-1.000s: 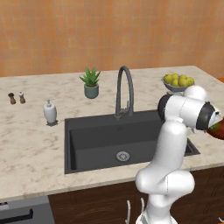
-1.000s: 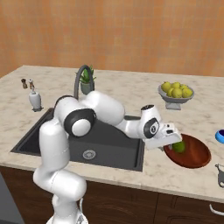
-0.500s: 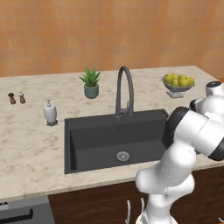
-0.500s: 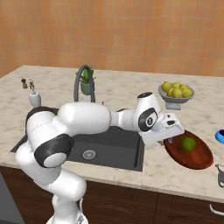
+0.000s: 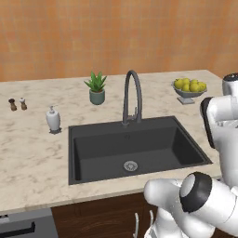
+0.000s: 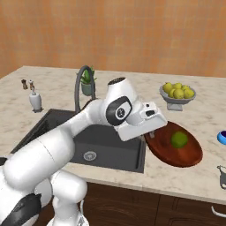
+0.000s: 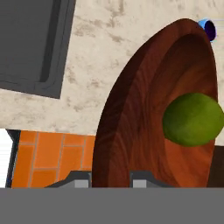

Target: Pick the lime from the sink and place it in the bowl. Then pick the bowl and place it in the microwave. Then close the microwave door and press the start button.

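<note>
The marble surface (image 6: 110, 174) carries the dark sink (image 5: 132, 148), which is seen with nothing in its basin, the lime having been moved out of it. To the sink's right, the reddish-brown bowl (image 6: 176, 148) is held tilted above the surface, gripped at its near rim so that it can be carried to the microwave. The jaws (image 7: 111, 178) are narrowly parted and closed on that rim, one tip either side. The lime (image 6: 179, 139) is seen resting inside the bowl.
</note>
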Controlling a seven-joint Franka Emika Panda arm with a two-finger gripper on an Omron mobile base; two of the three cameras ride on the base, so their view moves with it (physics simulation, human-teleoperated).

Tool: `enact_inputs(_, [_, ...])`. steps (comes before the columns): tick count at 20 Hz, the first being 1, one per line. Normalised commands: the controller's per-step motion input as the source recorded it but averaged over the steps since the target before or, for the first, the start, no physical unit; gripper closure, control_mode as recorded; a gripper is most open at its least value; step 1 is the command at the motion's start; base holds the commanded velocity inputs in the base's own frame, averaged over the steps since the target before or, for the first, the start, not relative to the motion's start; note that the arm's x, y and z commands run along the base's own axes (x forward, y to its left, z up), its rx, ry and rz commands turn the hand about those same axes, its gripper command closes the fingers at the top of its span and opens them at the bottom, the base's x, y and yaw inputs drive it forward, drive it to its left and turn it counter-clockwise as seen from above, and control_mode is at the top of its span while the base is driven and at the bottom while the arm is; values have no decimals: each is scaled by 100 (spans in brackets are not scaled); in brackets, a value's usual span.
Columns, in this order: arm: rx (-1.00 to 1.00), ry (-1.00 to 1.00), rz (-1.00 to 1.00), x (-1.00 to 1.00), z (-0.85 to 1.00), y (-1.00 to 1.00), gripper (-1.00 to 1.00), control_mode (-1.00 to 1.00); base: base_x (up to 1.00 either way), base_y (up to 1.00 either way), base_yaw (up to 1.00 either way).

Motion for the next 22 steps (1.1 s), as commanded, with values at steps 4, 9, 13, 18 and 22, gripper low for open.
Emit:
enact_inputs(4, [0,0,6,-59,89,84,100,-100,0,0,0])
enact_inputs(9, [0,-1,15,-38,82,98,100,-100,0,0,0])
enact_inputs(13, [-5,-8,28,-38,20,78,100,-100,0,0,0])
enact_inputs(18, [-7,-2,46,-43,0,11,100,-100,0,0,0])
enact_inputs(22, [-23,0,45,-31,48,34,100,-100,0,0,0])
